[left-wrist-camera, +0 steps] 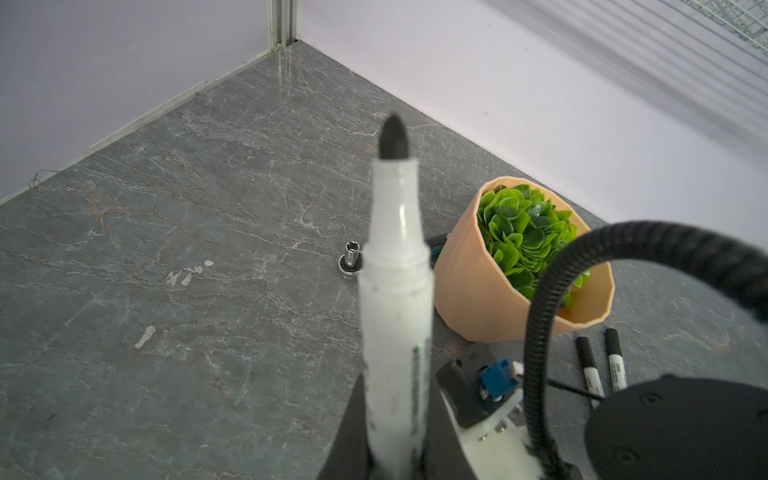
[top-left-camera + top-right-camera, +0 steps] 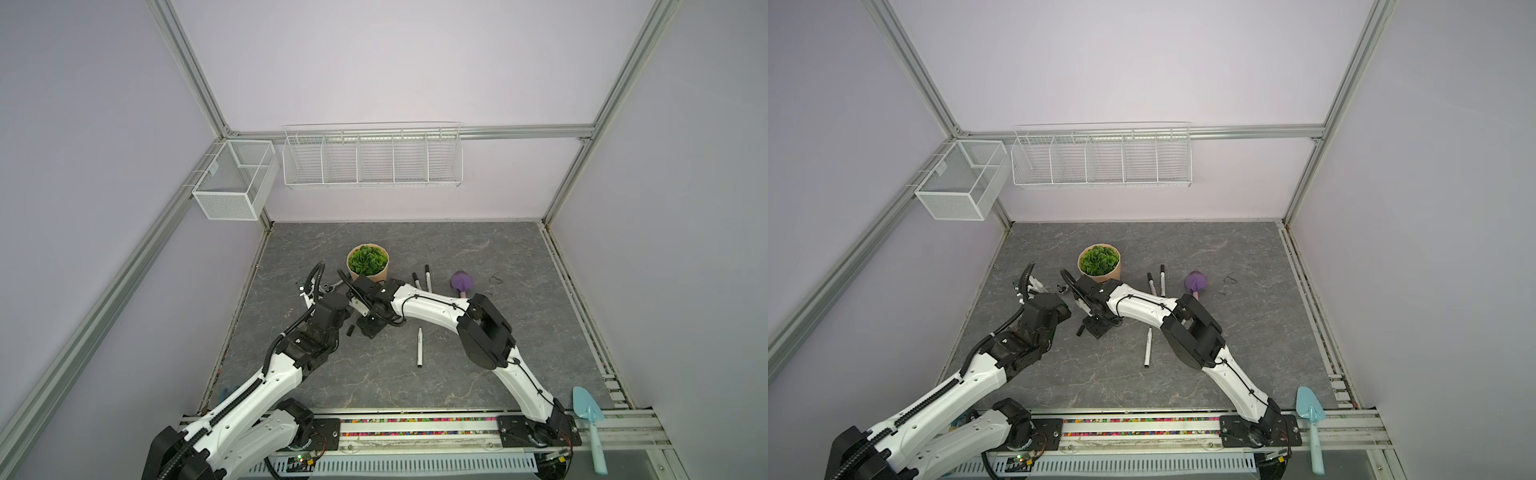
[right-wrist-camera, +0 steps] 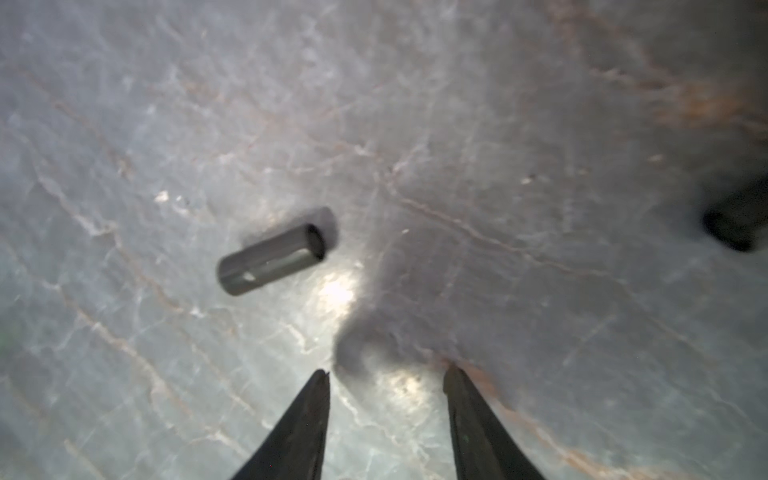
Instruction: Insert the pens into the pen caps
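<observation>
Hovering open-jawed and empty, right gripper (image 3: 387, 370) has cap (image 3: 274, 259) just outside its jaws, axis oblique; left gripper (image 1: 395, 419) clamps pen (image 1: 395, 270)

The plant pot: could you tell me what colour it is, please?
The plant pot is pale peach, clearest in the left wrist view.

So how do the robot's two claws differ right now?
The left gripper is shut on a white pen whose dark tip is bare; the right gripper is open and holds nothing. The left gripper aims out across the table, while the right gripper points down at it, close to a loose black pen cap lying there. Both are black, pointed pincers.
</observation>
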You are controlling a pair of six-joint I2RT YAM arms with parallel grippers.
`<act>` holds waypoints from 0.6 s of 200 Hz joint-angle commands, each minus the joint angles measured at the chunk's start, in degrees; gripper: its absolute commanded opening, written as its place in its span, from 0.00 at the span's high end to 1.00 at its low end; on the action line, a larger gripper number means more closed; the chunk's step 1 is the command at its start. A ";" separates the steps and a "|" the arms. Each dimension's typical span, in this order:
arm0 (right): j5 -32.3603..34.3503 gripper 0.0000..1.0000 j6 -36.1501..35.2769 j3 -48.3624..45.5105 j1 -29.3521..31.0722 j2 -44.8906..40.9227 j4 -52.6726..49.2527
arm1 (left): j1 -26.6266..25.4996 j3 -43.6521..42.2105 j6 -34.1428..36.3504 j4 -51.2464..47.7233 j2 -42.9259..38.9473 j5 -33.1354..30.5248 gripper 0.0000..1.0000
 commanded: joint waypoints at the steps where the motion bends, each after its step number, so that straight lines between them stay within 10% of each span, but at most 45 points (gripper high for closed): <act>1: 3.24 0.51 2.81 -7.98 -1.79 -3.91 4.41 | 4.61 -1.56 -1.16 -2.73 -0.06 5.64 1.00; 46: 2.07 0.52 5.76 -19.43 -4.70 -14.20 13.84 | 20.71 -7.63 -3.25 2.00 5.51 30.86 1.00; 120: 3.71 0.52 6.16 -26.02 -6.30 -21.87 15.99 | 24.15 2.43 4.40 -0.69 35.36 41.53 1.00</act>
